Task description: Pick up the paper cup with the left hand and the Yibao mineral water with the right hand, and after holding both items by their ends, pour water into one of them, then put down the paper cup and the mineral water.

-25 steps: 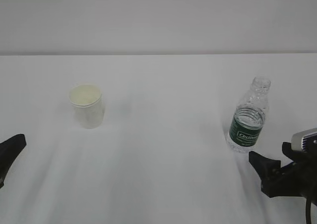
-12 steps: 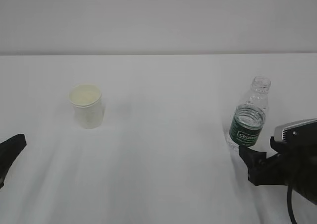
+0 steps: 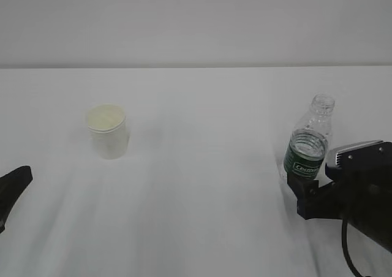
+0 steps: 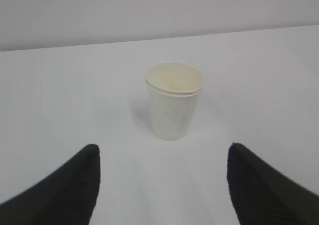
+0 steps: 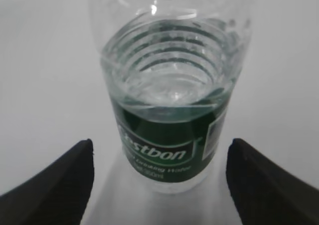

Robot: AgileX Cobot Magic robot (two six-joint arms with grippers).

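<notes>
1. Table (image 3: pixel 202 166): white surface bearing both objects.
2. Cup (image 3: pixel 108 130): upright on the table, well to the left of the bottle.
3. Bottle (image 3: pixel 308 144): upright, uncapped, part-filled, green label facing the camera.
4. Left hand (image 4: pixel 162 185): fingers spread wide, short of the cup (image 4: pixel 174 99) and not touching it.
5. Right hand (image 5: pixel 159 185): fingers spread wide either side of the bottle (image 5: pixel 172 100), just in front of it; contact not visible.
</notes>
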